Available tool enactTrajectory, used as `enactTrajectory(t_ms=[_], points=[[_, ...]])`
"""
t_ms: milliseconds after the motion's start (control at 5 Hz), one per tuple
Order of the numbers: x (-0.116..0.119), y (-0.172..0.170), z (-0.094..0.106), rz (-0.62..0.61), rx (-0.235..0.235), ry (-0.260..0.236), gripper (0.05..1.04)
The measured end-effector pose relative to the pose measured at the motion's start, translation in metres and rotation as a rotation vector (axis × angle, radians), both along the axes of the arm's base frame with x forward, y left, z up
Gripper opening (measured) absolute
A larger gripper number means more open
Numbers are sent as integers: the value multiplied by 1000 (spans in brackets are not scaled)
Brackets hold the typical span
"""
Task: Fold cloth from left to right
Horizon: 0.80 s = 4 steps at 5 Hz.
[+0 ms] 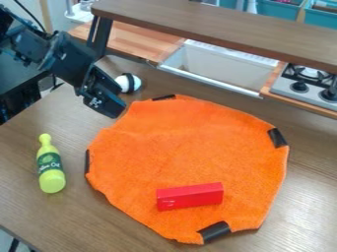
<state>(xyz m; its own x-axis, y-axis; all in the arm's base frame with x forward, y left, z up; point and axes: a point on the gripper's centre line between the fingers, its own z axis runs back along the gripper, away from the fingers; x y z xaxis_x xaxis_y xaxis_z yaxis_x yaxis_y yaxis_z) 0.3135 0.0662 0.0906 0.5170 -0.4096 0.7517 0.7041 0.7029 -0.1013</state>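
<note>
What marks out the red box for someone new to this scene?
On the wood-grain table lies an orange cloth. The oblong red box rests on its near part, whereas the yellow-green bottle stands or lies off the cloth.

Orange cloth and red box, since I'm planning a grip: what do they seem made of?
The orange cloth looks like matte terry or microfibre, given its fuzzy nap. The red box, smooth with flat faces and crisp edges, could be card or painted wood.

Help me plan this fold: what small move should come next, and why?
Probably ease the gripper toward the black tab at the picture-left edge of the cloth: the cloth lies spread out, and the gripper is near its upper-left edge.
</note>
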Motion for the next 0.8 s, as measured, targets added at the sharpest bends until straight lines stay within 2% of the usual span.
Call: enactTrajectory(t_ms=[200,400,800], points=[[-1,1,-9,9,-11,29,999],[15,-6,-13,19,46,49,999],[49,-16,-14,109,195,60,999]])
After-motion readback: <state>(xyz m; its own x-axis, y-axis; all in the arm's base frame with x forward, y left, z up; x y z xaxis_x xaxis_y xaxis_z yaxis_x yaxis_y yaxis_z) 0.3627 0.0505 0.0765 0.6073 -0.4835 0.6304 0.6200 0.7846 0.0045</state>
